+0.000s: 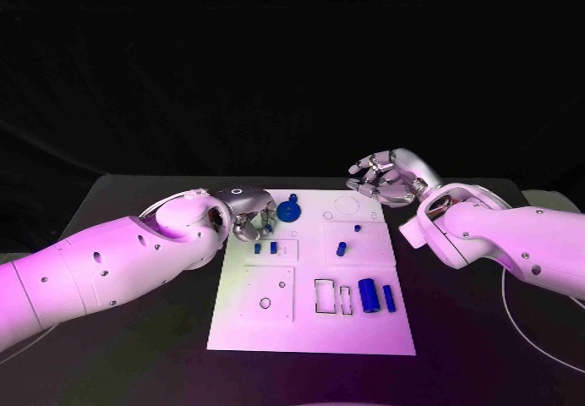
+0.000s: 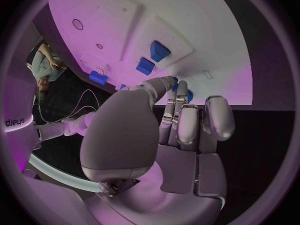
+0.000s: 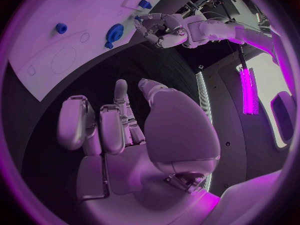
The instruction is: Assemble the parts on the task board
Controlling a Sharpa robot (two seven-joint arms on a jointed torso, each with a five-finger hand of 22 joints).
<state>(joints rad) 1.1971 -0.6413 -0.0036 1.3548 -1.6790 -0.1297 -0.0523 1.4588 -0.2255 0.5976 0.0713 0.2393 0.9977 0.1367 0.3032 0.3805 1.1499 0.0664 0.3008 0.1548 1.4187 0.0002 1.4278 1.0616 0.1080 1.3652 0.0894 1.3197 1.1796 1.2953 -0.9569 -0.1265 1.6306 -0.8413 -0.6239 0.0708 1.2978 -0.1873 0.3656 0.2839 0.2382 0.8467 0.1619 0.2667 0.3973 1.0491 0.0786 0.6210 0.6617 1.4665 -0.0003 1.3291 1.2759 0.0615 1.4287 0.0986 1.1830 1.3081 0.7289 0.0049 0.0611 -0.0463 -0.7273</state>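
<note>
Parts in blue sit scattered over the task board [image 1: 311,330], and the one your next move turns on, as I judge it, is the small blue part [image 1: 289,209] at the left hand's fingertips. You can see the same part close to that hand in the right wrist view [image 3: 114,33]. Your left hand is plainly the nearer one. The right hand [image 1: 388,179] hovers past the board's far right corner, well apart from that part.

Two small upright pegs [image 1: 266,248] stand just on the near side of the left hand, and two longer cylinders [image 1: 377,298] lie near the board's right edge, their long axes running toward and away from you.

Now the fingers. The left hand's fingers [image 2: 187,120] lie together, curled down toward the board; I cannot tell whether they touch or pinch anything. The right hand's fingers [image 3: 100,125] are curled in loosely and hold nothing
</note>
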